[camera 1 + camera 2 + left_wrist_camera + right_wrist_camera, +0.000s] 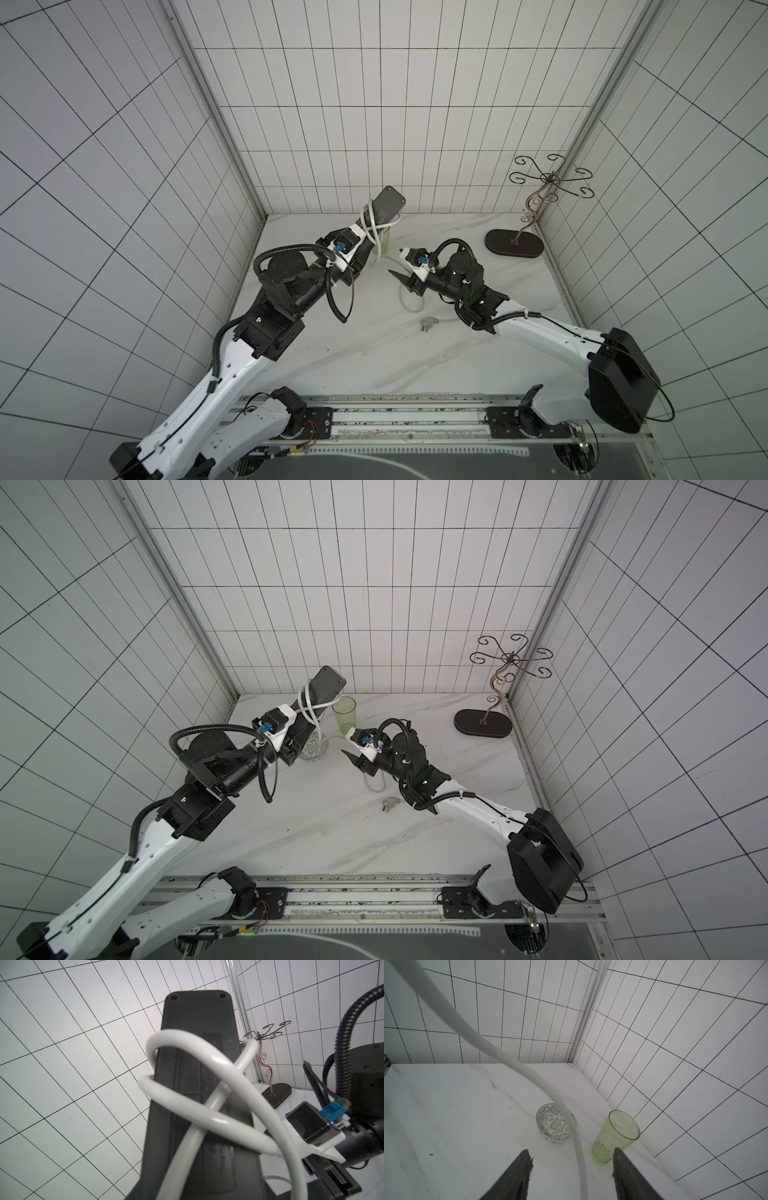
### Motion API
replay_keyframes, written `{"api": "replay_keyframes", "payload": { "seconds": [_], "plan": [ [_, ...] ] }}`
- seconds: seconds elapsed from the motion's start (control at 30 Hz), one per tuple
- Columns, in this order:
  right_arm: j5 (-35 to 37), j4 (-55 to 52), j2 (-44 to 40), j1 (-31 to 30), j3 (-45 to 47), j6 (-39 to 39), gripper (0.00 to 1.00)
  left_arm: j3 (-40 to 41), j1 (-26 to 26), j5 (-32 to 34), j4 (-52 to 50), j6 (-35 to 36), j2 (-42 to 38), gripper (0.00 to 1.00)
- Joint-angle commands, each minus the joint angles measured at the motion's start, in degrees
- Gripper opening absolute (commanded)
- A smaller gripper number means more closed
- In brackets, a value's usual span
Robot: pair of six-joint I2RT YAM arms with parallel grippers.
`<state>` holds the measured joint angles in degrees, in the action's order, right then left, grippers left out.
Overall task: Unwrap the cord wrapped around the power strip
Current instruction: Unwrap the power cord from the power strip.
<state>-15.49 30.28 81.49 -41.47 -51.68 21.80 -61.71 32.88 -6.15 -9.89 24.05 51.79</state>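
While the L gripper (360, 255) sits clamped on the lower end of the power strip (388, 201), the bar is held up off the table (374, 353). It's tilted w/ its free end toward the back wall, upper centre in both top views, plain back facing the camera.

The cord (372, 226) goes round the bar in a couple of loose white loops just beyond the grip. The left wrist view shows them crossing over each other. From there it drops past a green glass (345, 717) and a patterned bowl (313, 750) and curls on the marble by the R arm. It ends at the grey plug (427, 323), lying flat, centre-right of frame.

R gripper (571, 1150): fingers (519, 1172) spread wide, cord running btwn them in the right wrist view, neither closed on it.

A dark oval stand base (513, 243) w/ wire scrolls sits at right, by the corner, well apart from both arms.
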Motion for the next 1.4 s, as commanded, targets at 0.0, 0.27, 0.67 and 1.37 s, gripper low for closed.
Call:
{"api": "replay_keyframes", "payload": {
  "seconds": [0.0,0.27,0.67,1.37],
  "plan": [
    [-0.8,4.6,2.3,1.3,1.5,1.0,0.60,-2.4,-0.3,-2.3,0.5,-1.6,-1.4,0.00],
    [-5.1,5.9,8.7,1.3,-0.5,-1.3,0.42,-3.6,-0.3,-2.4,-0.3,-1.6,-1.4,0.00],
    [-7.9,-6.8,-5.0,1.2,1.5,-4.9,0.00,-2.6,-1.3,10.9,-1.8,3.5,0.4,0.00],
    [5.1,-50.0,7.7,14.2,-55.0,2.7,0.00,11.9,-3.4,-1.9,-9.9,27.3,-10.1,0.00]
  ]
}}
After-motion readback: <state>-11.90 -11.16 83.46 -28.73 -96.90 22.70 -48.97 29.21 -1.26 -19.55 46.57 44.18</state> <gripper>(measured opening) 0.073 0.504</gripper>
